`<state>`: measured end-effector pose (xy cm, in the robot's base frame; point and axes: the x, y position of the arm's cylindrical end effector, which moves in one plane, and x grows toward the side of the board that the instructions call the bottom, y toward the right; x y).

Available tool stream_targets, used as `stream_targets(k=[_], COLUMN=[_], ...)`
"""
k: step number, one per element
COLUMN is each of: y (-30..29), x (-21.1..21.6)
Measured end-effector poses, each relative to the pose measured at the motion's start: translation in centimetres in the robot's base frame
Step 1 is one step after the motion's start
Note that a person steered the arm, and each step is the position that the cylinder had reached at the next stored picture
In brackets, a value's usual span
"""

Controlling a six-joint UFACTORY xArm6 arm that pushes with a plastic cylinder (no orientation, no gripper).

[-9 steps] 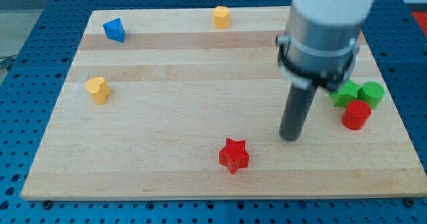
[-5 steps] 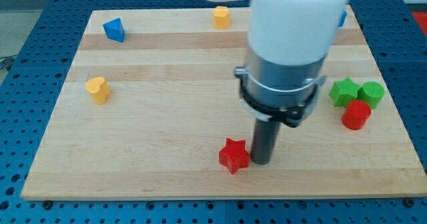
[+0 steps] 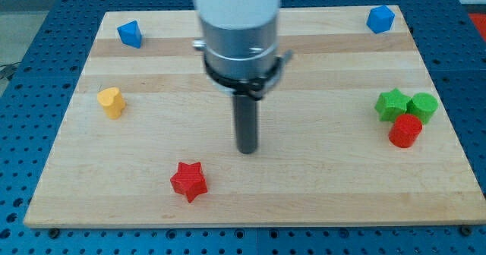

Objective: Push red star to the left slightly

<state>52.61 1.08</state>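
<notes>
In the camera view, my tip [image 3: 247,150] rests on the wooden board [image 3: 152,156] near its middle, up and to the view's right of the red star [image 3: 188,181], with a clear gap between them. I end in a bare rod, so I grip nothing. The red star lies near the board's bottom edge, left of centre. No writing or labels can be read anywhere.

A blue block [image 3: 130,33] sits at the top-left corner, another blue block [image 3: 380,18] at the top-right. A yellow block [image 3: 112,102] is near the left edge. By the right edge a green star [image 3: 392,105], a second green block [image 3: 422,106] and a red cylinder [image 3: 405,130] cluster together.

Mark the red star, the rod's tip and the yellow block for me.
red star [image 3: 189,181], camera view, centre of its top face
my tip [image 3: 247,150], camera view, very end of the rod
yellow block [image 3: 112,102], camera view, middle of its body
</notes>
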Motion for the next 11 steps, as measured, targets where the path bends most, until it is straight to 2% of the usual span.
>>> stream_targets(k=[1,2,3,5,6,7,8,9,10,11], y=[0.9,-2.5,-2.5,-7.6,-9.6,-8.7,-3.4,-1.1,-2.8,-3.1], x=[1.4,6.6,6.4,1.5,1.5,0.3,-2.9,0.5,5.0,5.0])
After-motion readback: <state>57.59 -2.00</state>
